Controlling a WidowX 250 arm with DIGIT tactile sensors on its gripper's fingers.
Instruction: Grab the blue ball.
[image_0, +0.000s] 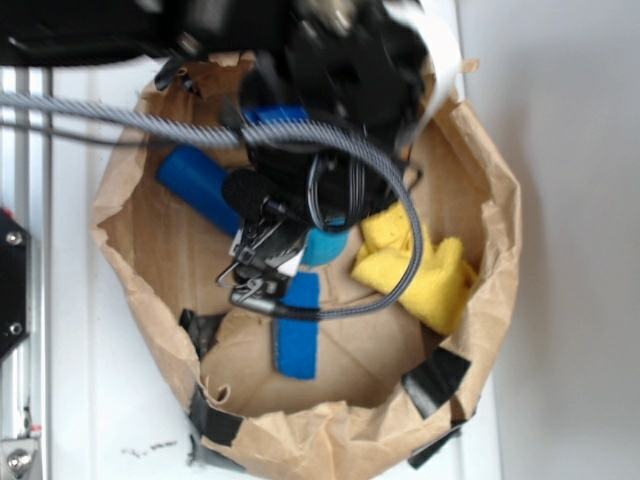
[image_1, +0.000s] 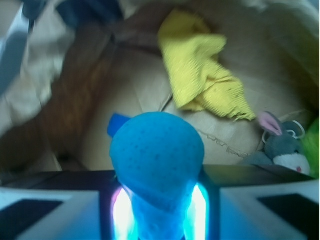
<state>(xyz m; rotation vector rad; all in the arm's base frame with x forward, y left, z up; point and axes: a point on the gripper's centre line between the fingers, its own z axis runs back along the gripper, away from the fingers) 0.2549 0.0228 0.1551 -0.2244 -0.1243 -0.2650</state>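
- The pincer (image_0: 262, 268) hangs inside the brown paper bag (image_0: 480, 180), its two fingers closed on the blue ball (image_1: 156, 160), which the wrist view shows wedged between them and bulging out ahead of the tips.
- From the exterior view only a teal sliver of that ball (image_0: 323, 246) peeks out just beside the pincer.
- A flat blue strip (image_0: 297, 326) lies on the bag floor directly below the pincer tips.
- A yellow cloth (image_0: 420, 262) sits crumpled near the pincer, on the far side of the ball.
- A dark blue pin (image_0: 198, 183) lies behind the pincer, partly hidden by the arm.
- A small grey plush rabbit (image_1: 283, 146) rests to the right of the cloth in the wrist view.
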